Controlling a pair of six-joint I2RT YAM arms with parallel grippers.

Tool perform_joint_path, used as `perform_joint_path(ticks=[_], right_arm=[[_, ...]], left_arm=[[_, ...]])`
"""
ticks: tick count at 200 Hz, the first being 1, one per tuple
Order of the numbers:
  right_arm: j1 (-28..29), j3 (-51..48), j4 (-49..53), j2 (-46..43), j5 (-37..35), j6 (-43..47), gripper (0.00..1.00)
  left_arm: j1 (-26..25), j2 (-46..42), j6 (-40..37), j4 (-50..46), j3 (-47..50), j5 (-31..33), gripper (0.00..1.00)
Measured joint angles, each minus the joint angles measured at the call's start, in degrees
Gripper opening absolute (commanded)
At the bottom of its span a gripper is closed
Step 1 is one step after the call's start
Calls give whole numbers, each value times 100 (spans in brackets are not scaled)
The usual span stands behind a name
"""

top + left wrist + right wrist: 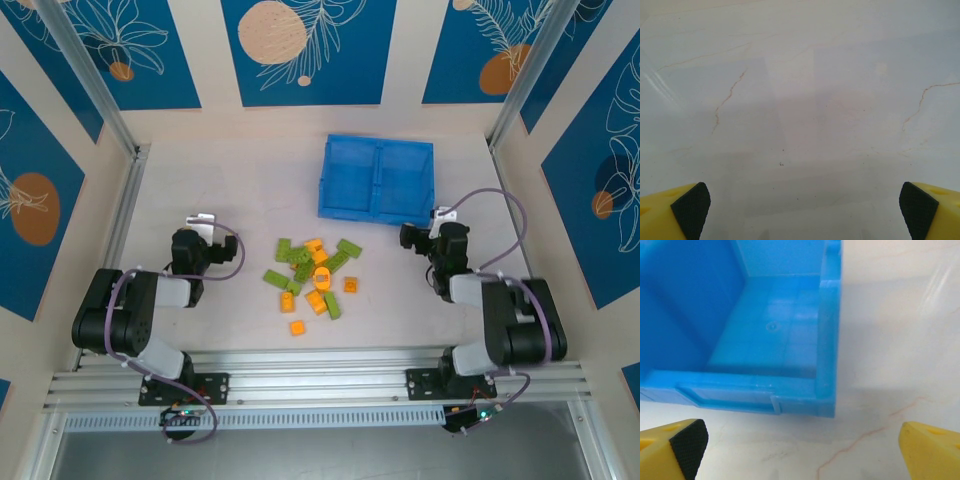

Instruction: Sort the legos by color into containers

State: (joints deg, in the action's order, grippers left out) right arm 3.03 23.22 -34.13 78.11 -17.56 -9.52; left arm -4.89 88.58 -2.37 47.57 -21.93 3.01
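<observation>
A loose pile of legos (310, 272), lime green and orange-yellow, lies on the pale table between the two arms. One orange brick (297, 327) sits apart at the near side. The blue bin (378, 178) stands behind the pile, with both containers showing bare floors: the left (350, 182) and the right (406, 184). My left gripper (203, 222) is left of the pile, open over bare table (804, 207). My right gripper (440, 218) is open just in front of the bin's near right corner (826, 405), its jaws (802, 447) holding nothing.
Aluminium posts and side walls (125, 190) close in the table on the left, right and back. The arms' mounting rail (320, 365) runs along the near edge. Bare marbled tabletop (800, 100) lies under the left gripper.
</observation>
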Motion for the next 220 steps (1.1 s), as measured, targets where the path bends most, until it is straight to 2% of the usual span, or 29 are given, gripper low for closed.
perform_joint_path(ticks=[24, 34, 48, 76, 102, 135, 163, 189, 220], right_arm=[[11, 973, 2131, -1410, -444, -1008, 99], [-22, 1563, 2983, -1790, -376, -1451, 100], [-17, 2153, 3842, -2103, -15, -1823, 100], [498, 2597, 5182, -2044, 927, -2055, 100], [1370, 2756, 6186, -1320, 1388, -2050, 100], [2330, 2844, 6704, -507, 1469, -2120, 99], [2778, 2721, 6669, -39, 1384, -2387, 96], [3069, 2415, 6487, 291, 1375, -2616, 94], [3377, 2363, 6251, 702, 1244, -2789, 75]], left_arm=[[-101, -170, -116, 42, 125, 101, 100], [-203, -474, -151, -129, 214, 271, 100], [-426, -1211, -166, -837, 166, 472, 100], [-973, -3088, -55, -2214, -205, 553, 100], [-2011, -4321, 251, -3604, -907, 278, 100], [-3611, -4795, 374, -5226, -1578, -114, 100], [-4533, -4809, 162, -6695, -1945, -219, 100], [-4791, -4839, -227, -7676, -1971, -367, 100], [-4828, -4809, -616, -8122, -1971, -417, 100]])
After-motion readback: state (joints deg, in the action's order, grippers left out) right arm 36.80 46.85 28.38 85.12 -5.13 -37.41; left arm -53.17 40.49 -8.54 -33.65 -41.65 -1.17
